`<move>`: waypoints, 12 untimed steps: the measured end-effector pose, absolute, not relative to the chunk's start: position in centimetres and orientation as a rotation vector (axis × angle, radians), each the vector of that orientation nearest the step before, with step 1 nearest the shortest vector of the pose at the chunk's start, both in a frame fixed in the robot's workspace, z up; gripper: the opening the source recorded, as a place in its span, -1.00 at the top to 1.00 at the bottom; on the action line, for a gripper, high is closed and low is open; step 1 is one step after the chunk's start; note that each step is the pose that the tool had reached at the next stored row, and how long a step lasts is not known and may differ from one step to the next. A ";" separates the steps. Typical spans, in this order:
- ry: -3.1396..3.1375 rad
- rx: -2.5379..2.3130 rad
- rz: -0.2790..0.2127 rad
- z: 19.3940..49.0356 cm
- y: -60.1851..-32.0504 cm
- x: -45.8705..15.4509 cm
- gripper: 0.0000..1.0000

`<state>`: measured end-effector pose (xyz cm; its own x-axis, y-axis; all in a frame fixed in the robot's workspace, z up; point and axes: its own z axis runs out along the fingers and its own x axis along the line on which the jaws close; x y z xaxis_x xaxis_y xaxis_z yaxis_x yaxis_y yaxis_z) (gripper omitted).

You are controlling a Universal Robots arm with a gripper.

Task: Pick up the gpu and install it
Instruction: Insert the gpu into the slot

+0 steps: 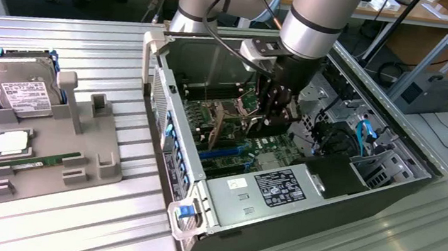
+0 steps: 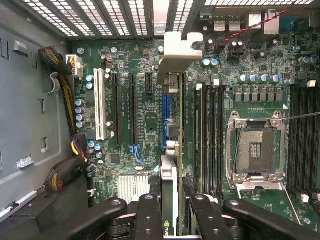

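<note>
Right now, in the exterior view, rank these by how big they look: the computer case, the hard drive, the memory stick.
1. computer case
2. hard drive
3. memory stick, far narrower than the drive, though similar in length

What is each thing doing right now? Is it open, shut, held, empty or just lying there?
gripper: down inside the case, shut on the gpu.
gpu: held on edge over the blue slot, bracket toward the case's back grille.
computer case: lying on its side, side panel off, open.
processor socket: empty.
hard drive: leaning in the grey holder, untouched.
memory stick: resting on edge in the grey holder.
</note>
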<state>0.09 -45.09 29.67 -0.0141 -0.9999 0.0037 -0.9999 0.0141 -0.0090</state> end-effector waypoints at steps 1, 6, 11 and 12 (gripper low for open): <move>2.234 -2.203 -0.014 29.7 -45.1 0.1 0.47; 2.234 -2.203 -0.014 29.6 -45.2 0.1 0.47; 2.234 -2.203 -0.014 29.4 -45.2 -0.2 0.47; 2.234 -2.203 -0.014 29.4 -45.3 -0.3 0.47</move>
